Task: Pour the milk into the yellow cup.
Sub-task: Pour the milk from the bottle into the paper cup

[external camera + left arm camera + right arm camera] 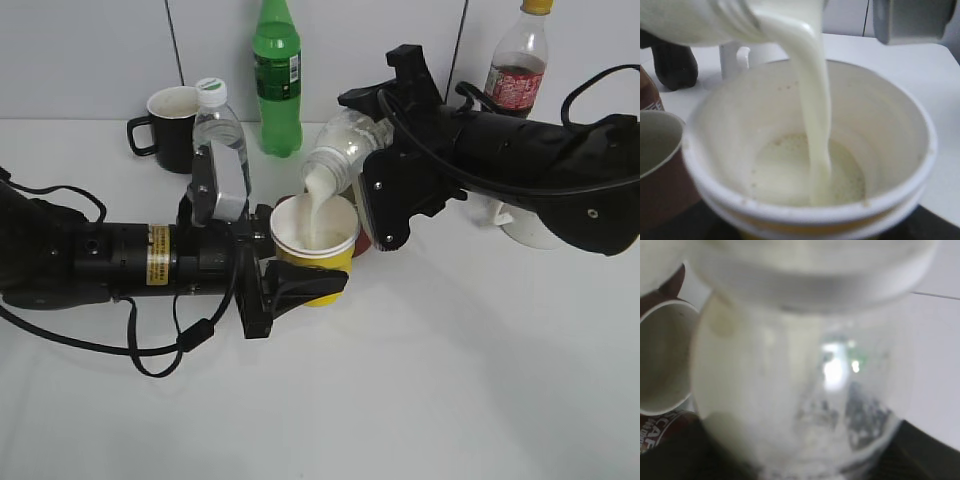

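- I have the left gripper [300, 283] closed around the yellow cup [315, 238], holding it steady near the middle of the table [450, 400] so it cannot slide or tip while liquid lands in it.
- My right gripper [375, 165] is clamped on the milk [343, 150], coming in from 2 o'clock of the cup; the bottle is tilted mouth-down toward 8 o'clock so its lip sits just above the cup's rim.
- The bottle looks largely drained, with white film on its clear wall in the right wrist view, so I judge the pour well along.
- A white stream [815, 115] falls from the mouth into the cup, landing right of centre on a shallow pool; keeping the lip low should limit splashing.
- A reddish-brown mug [657, 165] stands just beside the cup at 9 o'clock in the left wrist view, close enough that I avoid swinging the bottle that way.
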Motion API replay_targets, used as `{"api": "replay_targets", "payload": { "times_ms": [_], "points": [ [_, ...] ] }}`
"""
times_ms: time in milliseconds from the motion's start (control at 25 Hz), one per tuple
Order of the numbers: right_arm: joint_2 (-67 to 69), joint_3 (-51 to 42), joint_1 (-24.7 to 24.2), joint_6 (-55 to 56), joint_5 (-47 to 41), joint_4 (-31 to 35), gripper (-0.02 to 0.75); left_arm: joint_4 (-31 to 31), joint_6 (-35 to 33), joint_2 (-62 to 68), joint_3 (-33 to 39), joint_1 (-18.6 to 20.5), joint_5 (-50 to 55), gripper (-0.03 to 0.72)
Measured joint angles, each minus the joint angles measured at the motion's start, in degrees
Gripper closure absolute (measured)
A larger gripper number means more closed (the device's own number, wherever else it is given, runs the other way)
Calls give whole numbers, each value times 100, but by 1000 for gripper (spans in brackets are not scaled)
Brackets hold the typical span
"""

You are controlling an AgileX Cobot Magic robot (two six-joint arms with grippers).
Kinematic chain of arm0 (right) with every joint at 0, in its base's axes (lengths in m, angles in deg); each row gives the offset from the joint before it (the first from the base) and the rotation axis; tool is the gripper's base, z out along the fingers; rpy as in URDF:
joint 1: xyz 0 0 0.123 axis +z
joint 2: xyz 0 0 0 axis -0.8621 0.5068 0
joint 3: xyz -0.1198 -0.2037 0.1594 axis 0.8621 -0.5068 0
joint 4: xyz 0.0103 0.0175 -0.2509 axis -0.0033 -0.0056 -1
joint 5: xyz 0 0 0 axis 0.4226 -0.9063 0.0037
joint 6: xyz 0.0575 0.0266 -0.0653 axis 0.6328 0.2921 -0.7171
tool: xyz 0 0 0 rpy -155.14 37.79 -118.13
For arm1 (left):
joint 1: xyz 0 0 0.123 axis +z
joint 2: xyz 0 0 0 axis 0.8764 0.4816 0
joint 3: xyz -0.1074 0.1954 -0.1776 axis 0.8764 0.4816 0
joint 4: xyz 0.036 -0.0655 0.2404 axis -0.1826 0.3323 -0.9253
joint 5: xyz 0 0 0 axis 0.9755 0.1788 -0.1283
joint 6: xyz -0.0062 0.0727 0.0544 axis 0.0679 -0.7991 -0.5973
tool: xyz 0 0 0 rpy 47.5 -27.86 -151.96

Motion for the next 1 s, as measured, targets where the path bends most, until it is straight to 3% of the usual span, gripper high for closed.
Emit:
{"api": "replay_targets", "payload": {
  "times_ms": [720, 1000],
  "points": [
    [0, 0, 0, 22, 17, 0, 300, -6, 0, 0, 0, 0, 0, 245],
    [0, 0, 0, 609, 17, 0, 300, 64, 0, 0, 0, 0, 0, 245]
  ]
}}
